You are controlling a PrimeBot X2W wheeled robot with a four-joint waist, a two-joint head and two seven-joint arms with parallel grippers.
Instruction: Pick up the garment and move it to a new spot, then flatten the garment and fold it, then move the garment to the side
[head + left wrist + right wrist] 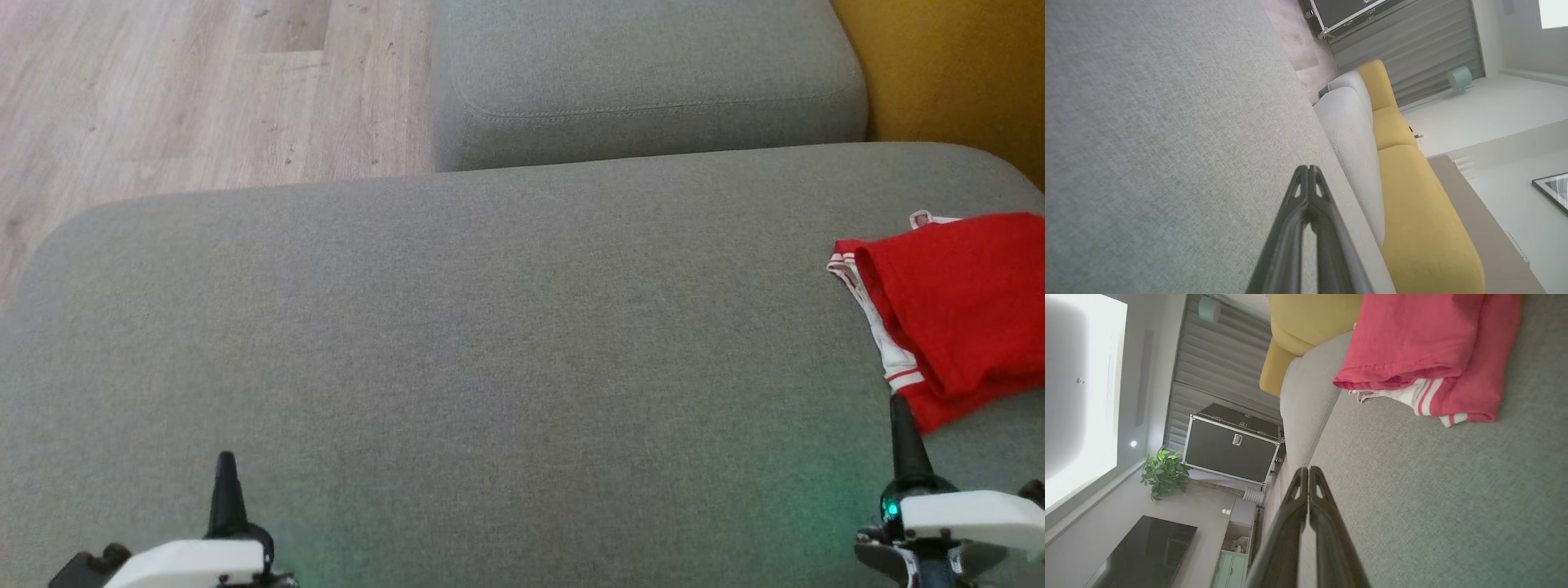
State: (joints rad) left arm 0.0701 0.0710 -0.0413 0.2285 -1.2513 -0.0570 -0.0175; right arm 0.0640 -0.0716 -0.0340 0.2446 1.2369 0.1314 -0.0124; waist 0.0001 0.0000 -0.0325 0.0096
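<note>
One red garment (967, 302), folded with white-striped trim showing, lies at the grey cushion's (490, 327) right end, partly cropped from view. Left gripper (1308, 168) and right gripper (1308, 468) hover over the cushion, fingers pressed together, empty.

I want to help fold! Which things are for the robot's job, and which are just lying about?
For the job: red garment, grey sofa cushion, left gripper, right gripper.
Just lying about: black case, potted plant, yellow cushions.
</note>
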